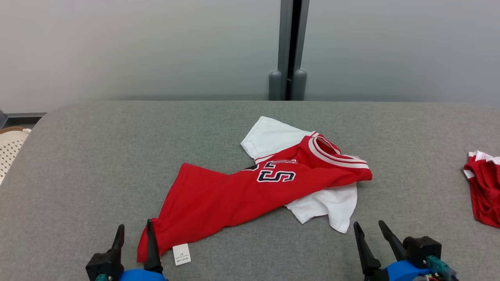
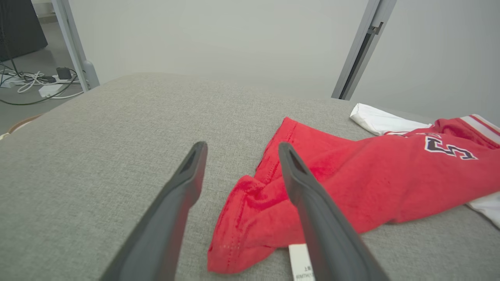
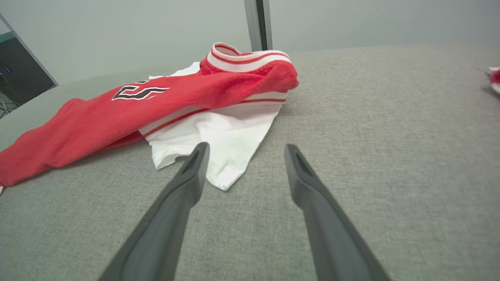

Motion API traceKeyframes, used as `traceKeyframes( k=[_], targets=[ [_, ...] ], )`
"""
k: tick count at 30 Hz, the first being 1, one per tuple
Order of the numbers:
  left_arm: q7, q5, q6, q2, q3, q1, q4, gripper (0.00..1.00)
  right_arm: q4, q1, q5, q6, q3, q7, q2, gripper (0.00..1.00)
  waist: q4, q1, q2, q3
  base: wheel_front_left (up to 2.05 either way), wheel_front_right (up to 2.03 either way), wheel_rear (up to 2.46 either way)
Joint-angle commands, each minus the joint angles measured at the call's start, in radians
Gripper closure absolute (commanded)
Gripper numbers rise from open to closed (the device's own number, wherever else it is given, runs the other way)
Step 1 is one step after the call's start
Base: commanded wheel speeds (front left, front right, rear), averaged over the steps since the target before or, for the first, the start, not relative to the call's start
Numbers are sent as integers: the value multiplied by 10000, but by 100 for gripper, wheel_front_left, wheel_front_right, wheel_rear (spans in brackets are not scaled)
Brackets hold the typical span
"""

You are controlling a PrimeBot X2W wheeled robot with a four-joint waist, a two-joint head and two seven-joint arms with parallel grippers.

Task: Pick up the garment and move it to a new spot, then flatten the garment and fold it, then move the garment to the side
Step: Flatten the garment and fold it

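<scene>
Wide grey woven surface fills the foreground in the head view, its far-left corner rounded. Behind it is a pale wall, split by a grey vertical post with two rounded stubs at its foot. Over at the surface's right edge lies a crumpled red-and-white cloth, cut off by the frame. Far left, below that rounded corner, a cream perforated object peeks in. In the left wrist view, white cables and a power strip sprawl on the floor, near a dark cabinet.
</scene>
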Motion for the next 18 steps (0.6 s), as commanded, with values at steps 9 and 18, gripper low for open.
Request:
traceKeyframes(
  k=[9,18],
  targets=[
    [-43,-118,-127,3,-501,-307,258,0,1715,-1283,277,0,-317,-33,-16,0,763,0,0,636,0,0,0],
    [-43,-40,-203,-3,-460,-426,345,0,3935,-1704,-92,-1,-312,70,-4,33,1093,0,0,824,0,0,0]
  ],
)
